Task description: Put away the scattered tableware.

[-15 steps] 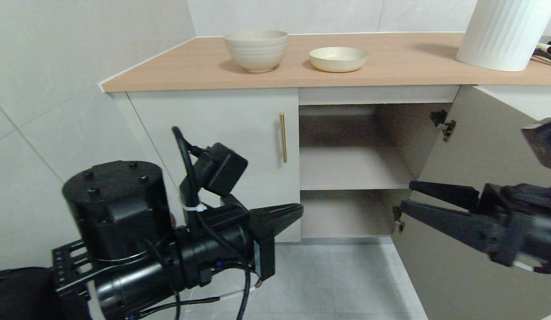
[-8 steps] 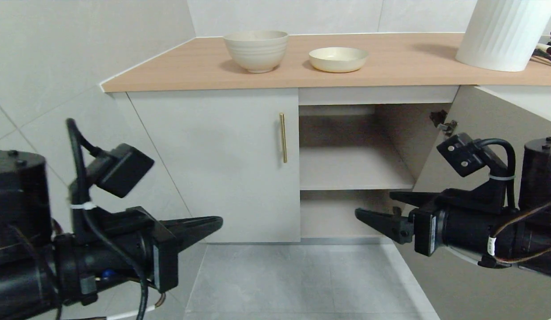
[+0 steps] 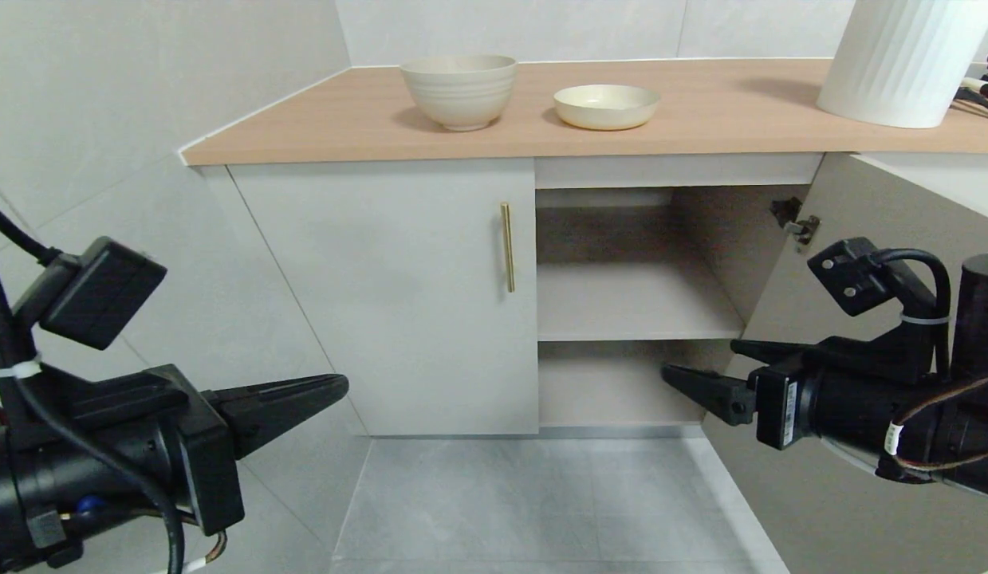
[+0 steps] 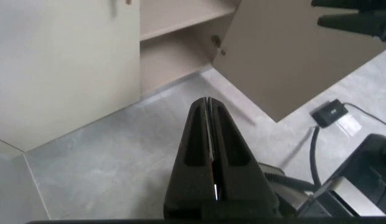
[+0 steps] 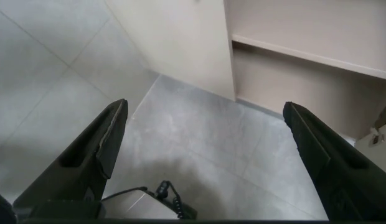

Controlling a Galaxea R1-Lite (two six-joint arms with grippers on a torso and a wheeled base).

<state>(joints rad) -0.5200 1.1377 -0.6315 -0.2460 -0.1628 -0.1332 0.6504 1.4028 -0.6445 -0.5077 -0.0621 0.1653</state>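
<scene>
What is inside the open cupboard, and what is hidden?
A shelf, a lower compartment beneath it, and a hinge on the side wall. The closed door hides whatever is behind it; the right gripper covers the lower right corner.

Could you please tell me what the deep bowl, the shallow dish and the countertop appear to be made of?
The deep bowl looks like matte cream ceramic, or possibly moulded plastic: dull surface, ridged rings round its wall. The shallow dish seems the same: matching cream, little gloss. The countertop appears to be wood-look laminate: light brown, faint straight grain, flat even sheen.
</scene>
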